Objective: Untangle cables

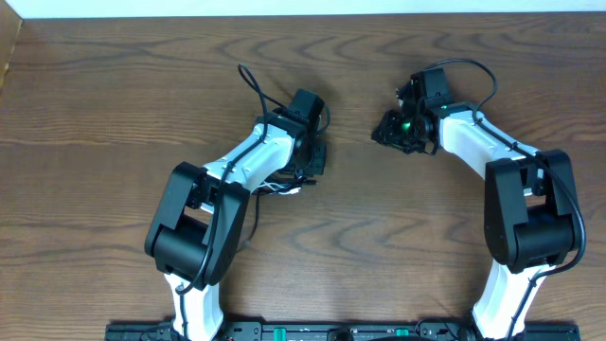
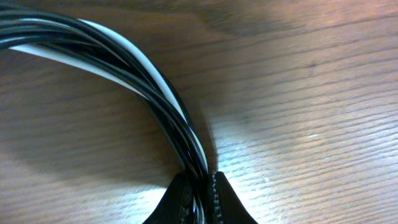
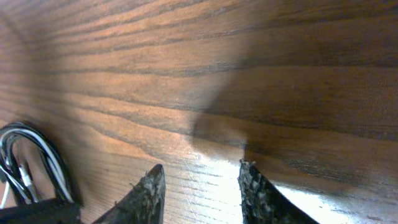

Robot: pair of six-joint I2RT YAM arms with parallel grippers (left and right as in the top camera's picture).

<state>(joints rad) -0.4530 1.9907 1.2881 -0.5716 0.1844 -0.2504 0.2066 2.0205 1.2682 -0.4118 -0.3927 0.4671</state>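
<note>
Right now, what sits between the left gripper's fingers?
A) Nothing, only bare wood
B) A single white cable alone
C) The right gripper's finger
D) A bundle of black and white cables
D: the left wrist view shows the left gripper clamped shut on the black and white cables, which arc away from it across the table. The right gripper stands open over bare wood, holding nothing.

I had bare tabletop [image 1: 355, 218] between my two arms and ahead of the right pincer [image 3: 202, 180], with nothing between its parted fingers. On the left, the cables [image 2: 155, 93] (black strands over white) arched across the wood from the clamped left pincer [image 2: 200, 190], blocking that side.
</note>
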